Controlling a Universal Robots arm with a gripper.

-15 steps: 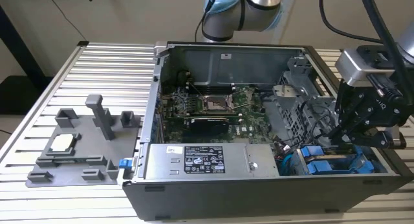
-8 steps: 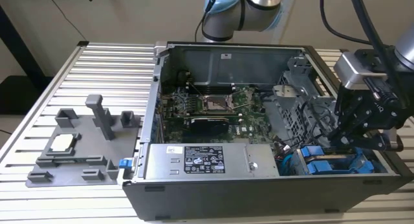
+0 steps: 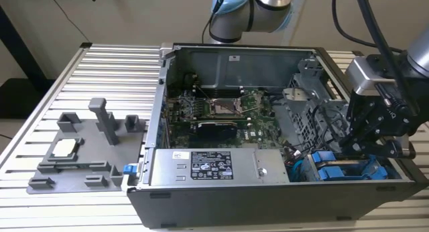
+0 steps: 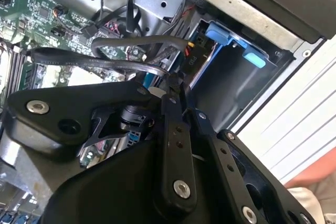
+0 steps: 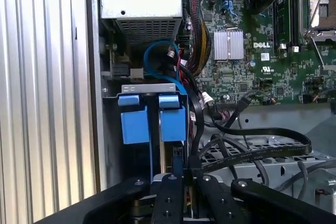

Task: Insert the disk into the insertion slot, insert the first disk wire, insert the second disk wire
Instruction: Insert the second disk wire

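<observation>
My pincer (image 5: 181, 174) hangs over the drive cage (image 5: 147, 87), in the corner of the open computer case (image 3: 268, 202) nearest the tabletop's (image 3: 114, 66) front edge on the exterior view's right. Its fingers are drawn close together with only a thin gap. Something small and dark sits in that gap, with black wires (image 5: 262, 148) looping just beside it. I judge it to be a wire's plug, but I cannot tell for sure.

The disk (image 5: 172, 124) is already down in the insertion slot, with only the blue carrier end and its tab showing. A second blue-framed drive (image 5: 135, 124) stands just beside it, on the side nearer the case wall.

I judge the disk to be stiff, fairly heavy for its size and sensitive to knocks. The blue plastic frame is the place to grip it, not the metal body. The wires will handle differently: limp along the cord and rigid only at the plug. I would pinch a plug by its flat sides and keep it square to the socket, since a tilted plug would jam or bend.

The power supply (image 3: 208, 166) carries a black label with white symbols, and the motherboard (image 5: 252, 61) has white printing. I leave both unread.
</observation>
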